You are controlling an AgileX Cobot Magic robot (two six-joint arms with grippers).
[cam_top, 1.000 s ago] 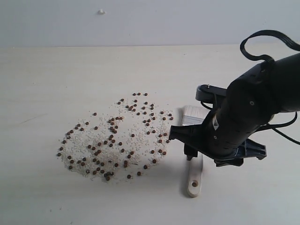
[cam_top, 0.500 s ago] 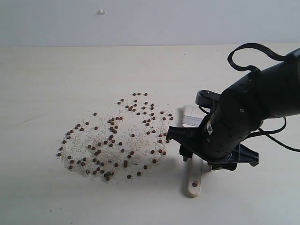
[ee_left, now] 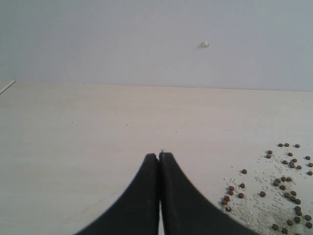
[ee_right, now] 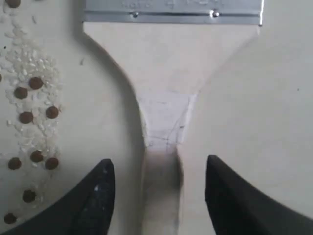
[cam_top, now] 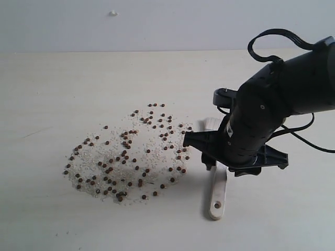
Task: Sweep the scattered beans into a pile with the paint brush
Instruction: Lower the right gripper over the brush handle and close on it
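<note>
straddles the neck of the paint brush (ee_right: 168, 73) with the right gripper (ee_right: 160, 169) spread open, empty; lies flat beside the beans (cam_top: 125, 157), handle lengthwise between the jaws; left gripper (ee_left: 160, 156) clenched, farther off.

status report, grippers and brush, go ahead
Right gripper open, fingers straddling the paint brush handle, not gripped. Left gripper shut, empty. Brush flat on table, beans scattered, no pile. Nothing blocking the handle.
</note>
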